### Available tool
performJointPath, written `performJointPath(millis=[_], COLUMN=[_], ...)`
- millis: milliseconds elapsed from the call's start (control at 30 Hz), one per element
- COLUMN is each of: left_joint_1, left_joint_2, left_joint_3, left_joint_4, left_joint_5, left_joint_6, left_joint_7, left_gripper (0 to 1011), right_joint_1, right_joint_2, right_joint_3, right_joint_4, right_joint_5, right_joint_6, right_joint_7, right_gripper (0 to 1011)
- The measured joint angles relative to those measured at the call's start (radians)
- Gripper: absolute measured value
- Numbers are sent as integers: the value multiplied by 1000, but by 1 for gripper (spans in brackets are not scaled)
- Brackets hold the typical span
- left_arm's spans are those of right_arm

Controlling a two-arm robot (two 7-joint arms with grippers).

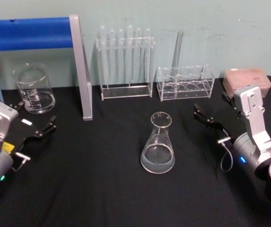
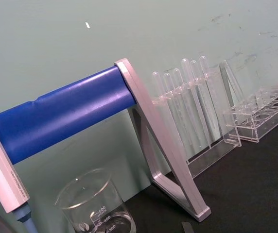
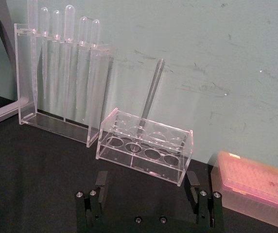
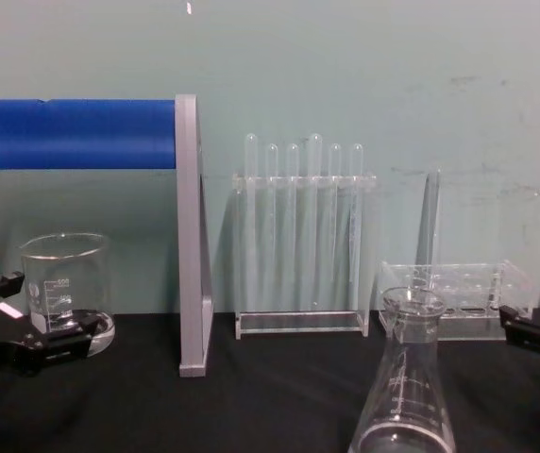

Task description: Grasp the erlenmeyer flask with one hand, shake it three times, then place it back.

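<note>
The erlenmeyer flask (image 1: 158, 144) stands upright mid-desk, ungrasped; I keep the right tool (image 1: 214, 116), at its 2 o'clock, spread for approach, left tool (image 1: 37, 120) likewise spread.

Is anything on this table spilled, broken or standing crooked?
Nothing stands out. The clear glass conical erlenmeyer flask stands upright on the black table, no spill around it. Both open grippers, left and right, rest apart from it.

Clear glass erlenmeyer flask (image 1: 158, 144) with faint white marks on a black table (image 1: 102, 179). At ten o'clock, silver stand (image 1: 81, 66) bearing a blue bar (image 1: 29, 33). At two o'clock, translucent pink box (image 1: 247, 80). Behind, pale green wall (image 1: 197, 19).
</note>
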Motion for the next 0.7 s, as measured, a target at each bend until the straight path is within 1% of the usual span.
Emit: performJointPath(millis=[700], left_joint_1=[0], left_joint_2=[0], left_joint_3=[0], left_joint_4=[0], left_joint_5=[0], left_joint_6=[0], left_joint_7=[0], left_gripper=[1001], right_joint_1=[0], right_joint_2=[0], right_joint_3=[0], right_joint_4=[0], right_joint_5=[0], right_joint_6=[0], right_joint_7=[0], right_gripper=[1003])
